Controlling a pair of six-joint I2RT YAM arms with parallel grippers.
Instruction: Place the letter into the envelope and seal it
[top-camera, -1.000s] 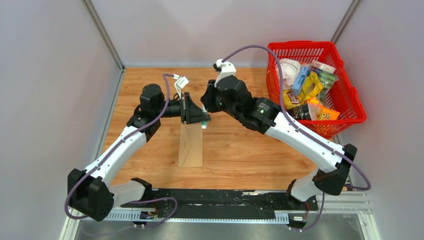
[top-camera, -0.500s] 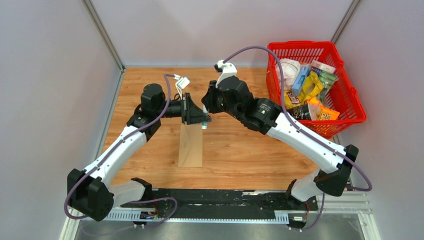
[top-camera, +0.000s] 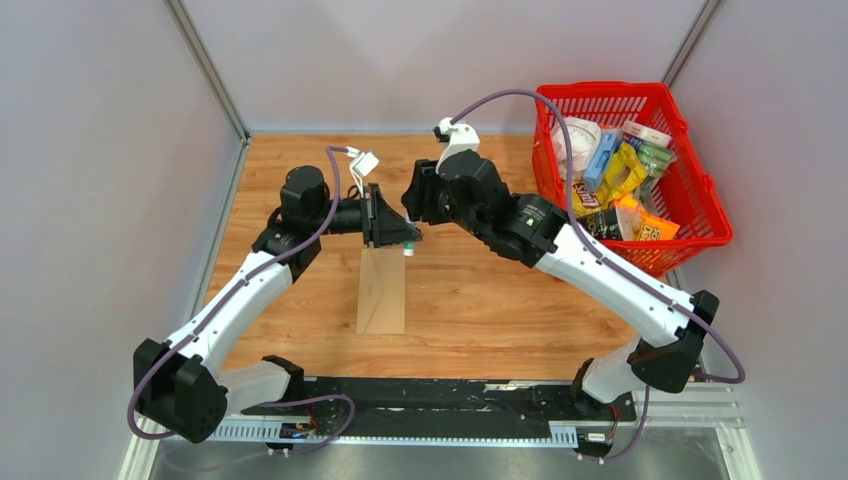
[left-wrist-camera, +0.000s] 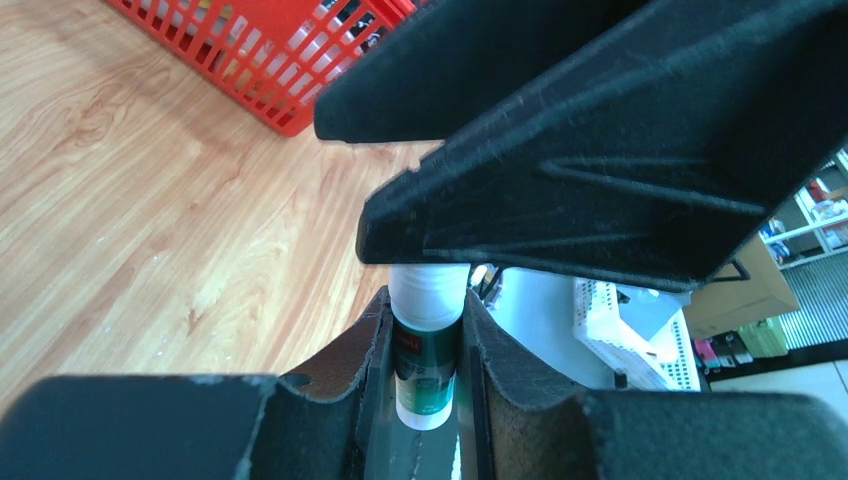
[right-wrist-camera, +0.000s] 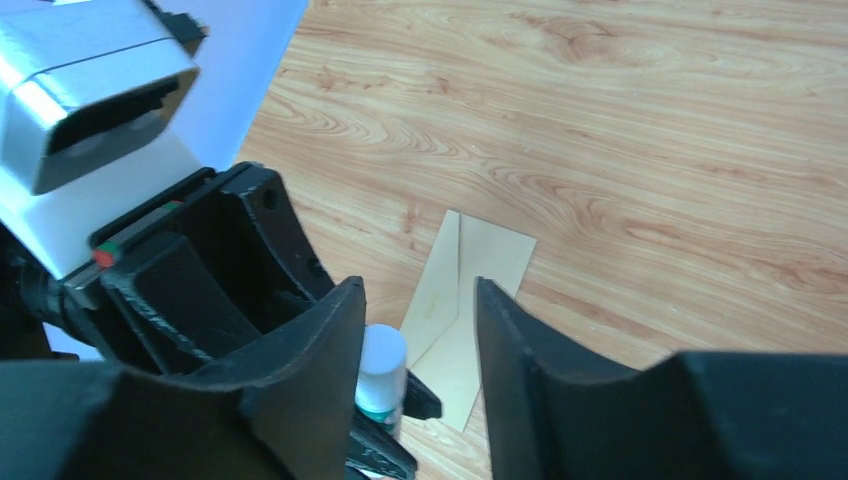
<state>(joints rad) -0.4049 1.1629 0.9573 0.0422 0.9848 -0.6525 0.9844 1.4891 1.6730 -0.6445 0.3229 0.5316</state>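
Note:
My left gripper (top-camera: 406, 238) is shut on a green-and-white glue stick (top-camera: 408, 249), seen gripped between its pads in the left wrist view (left-wrist-camera: 430, 350). The stick's white cap points at my right gripper (top-camera: 414, 212). The right gripper (right-wrist-camera: 420, 290) is open, and the cap (right-wrist-camera: 381, 360) sits just beside its left finger. The tan envelope (top-camera: 381, 290) lies flat on the table below both grippers, with its flap seams showing in the right wrist view (right-wrist-camera: 465, 300). The pale letter is not in view.
A red basket (top-camera: 700, 190) full of snack packets and boxes stands at the back right; its wall shows in the left wrist view (left-wrist-camera: 270, 60). Grey walls close in the wooden table (top-camera: 480, 300) on three sides.
My right wrist has shifted slightly to the right near the cap. The left arm, the glue stick and the envelope have not moved.

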